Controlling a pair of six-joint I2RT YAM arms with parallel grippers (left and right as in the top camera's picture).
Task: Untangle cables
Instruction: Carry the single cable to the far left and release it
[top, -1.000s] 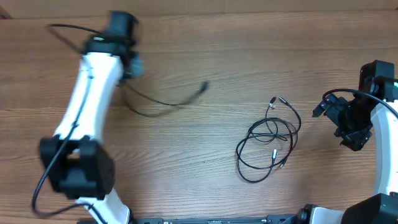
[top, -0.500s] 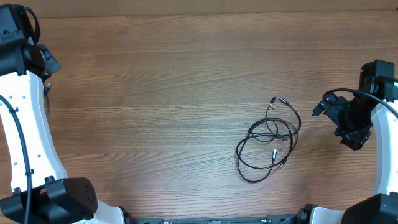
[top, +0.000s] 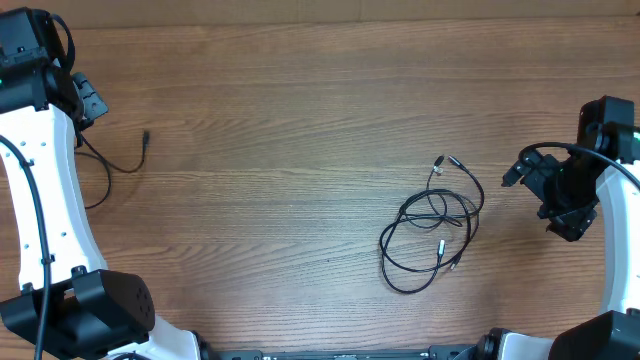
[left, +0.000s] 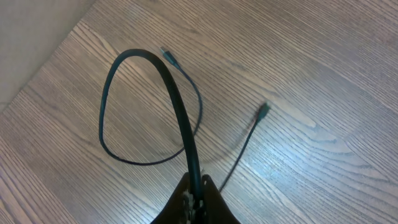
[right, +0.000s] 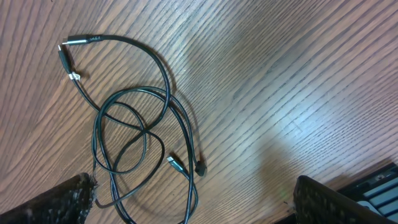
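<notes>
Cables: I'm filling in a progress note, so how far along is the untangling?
Done: a single cable sits on its own at the far left of the table, apart from the rest. In hand: the left tool is shut on that cable. Left: the bunch right of centre is looped together, its cords crossing, and the right tool is open beside it, touching nothing.
</notes>
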